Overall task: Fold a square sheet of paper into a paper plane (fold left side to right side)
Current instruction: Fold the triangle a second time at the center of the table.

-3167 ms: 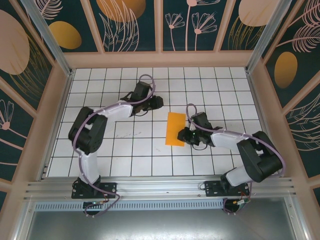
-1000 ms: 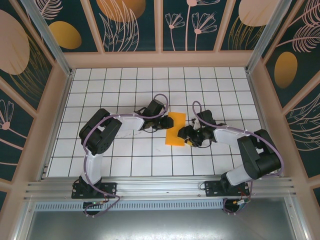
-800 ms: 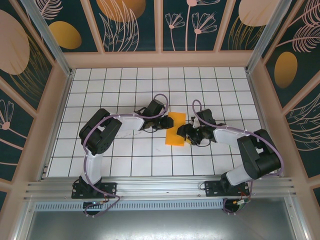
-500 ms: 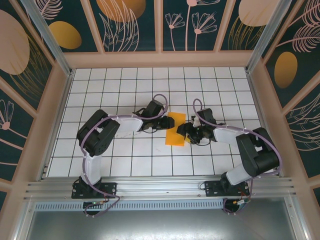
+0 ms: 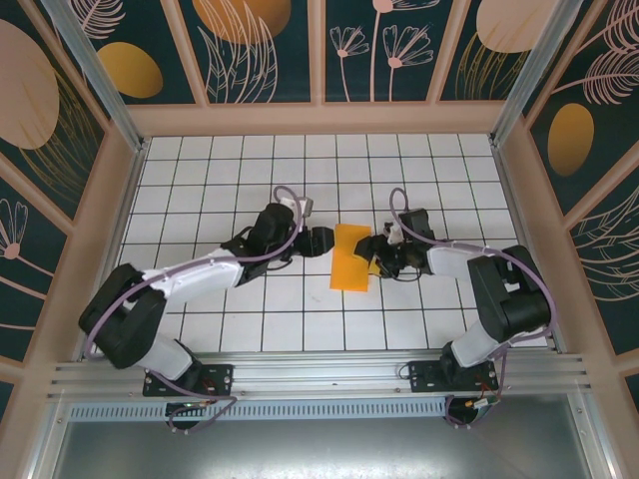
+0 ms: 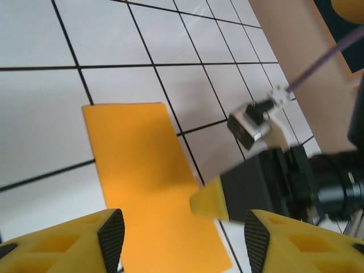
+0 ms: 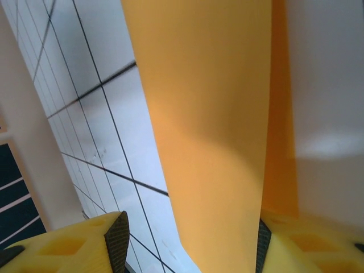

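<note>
The paper is thin, matt orange and smooth, with no shine on it. Under it the worktop is smooth white with a faint sheen, ruled in dark lines. The fingers look like matt yellow plastic with moulded hollows, faced with dark, finely grained pads. The arms wear smooth white and black shells. The rail is bare, dull metal.

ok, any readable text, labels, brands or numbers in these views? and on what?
None to read.
The orange paper is plain and unmarked.
The table bears black grid lines, no writing.
The wall panels carry leaf and flower patterns, no words.
</note>
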`<state>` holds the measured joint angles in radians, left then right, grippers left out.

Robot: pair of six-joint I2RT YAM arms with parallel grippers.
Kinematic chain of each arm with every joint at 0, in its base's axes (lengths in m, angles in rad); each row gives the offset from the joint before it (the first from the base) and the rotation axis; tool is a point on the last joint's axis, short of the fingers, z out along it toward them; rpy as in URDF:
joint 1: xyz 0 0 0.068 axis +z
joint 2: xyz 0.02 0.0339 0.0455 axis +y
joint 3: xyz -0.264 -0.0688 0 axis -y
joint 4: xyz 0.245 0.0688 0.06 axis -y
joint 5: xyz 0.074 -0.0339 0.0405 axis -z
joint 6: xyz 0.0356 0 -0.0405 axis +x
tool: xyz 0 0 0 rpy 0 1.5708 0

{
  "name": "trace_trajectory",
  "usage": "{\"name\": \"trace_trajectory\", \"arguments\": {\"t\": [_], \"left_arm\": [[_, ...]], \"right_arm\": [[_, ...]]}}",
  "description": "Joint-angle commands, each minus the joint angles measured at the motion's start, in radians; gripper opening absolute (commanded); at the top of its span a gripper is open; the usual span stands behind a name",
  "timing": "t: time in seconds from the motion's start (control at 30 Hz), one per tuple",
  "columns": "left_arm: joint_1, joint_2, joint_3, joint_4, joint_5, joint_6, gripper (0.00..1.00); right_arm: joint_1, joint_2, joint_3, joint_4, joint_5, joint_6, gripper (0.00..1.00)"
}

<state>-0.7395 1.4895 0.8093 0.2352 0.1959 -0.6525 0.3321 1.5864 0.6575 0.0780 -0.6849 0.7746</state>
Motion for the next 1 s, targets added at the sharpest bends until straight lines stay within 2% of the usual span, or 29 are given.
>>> {"name": "trace_trajectory", "arguments": {"t": [0.0, 0.2, 0.43, 0.73, 0.97], "left_arm": [[-0.065, -0.062, -0.061, -0.014, -0.085, 0.084, 0.64], [-0.255, -0.034, -0.029, -0.075, -0.226, 0.131, 0.71], [-0.413, 0.165, 0.157, -0.186, -0.382, 0.191, 0.78], [-0.474, 0.366, 0.354, -0.347, -0.577, 0.242, 0.85], [-0.496, 0.47, 0.444, -0.435, -0.685, 0.269, 0.84]], "right_arm": [[-0.014, 0.033, 0.066, -0.013, -0.036, -0.019, 0.58], [-0.025, 0.066, 0.109, -0.026, -0.039, -0.025, 0.58], [-0.034, 0.083, 0.137, -0.047, -0.042, -0.034, 0.58], [-0.037, 0.084, 0.14, -0.049, -0.047, -0.034, 0.58], [-0.036, 0.082, 0.14, -0.052, -0.047, -0.033, 0.58]]}}
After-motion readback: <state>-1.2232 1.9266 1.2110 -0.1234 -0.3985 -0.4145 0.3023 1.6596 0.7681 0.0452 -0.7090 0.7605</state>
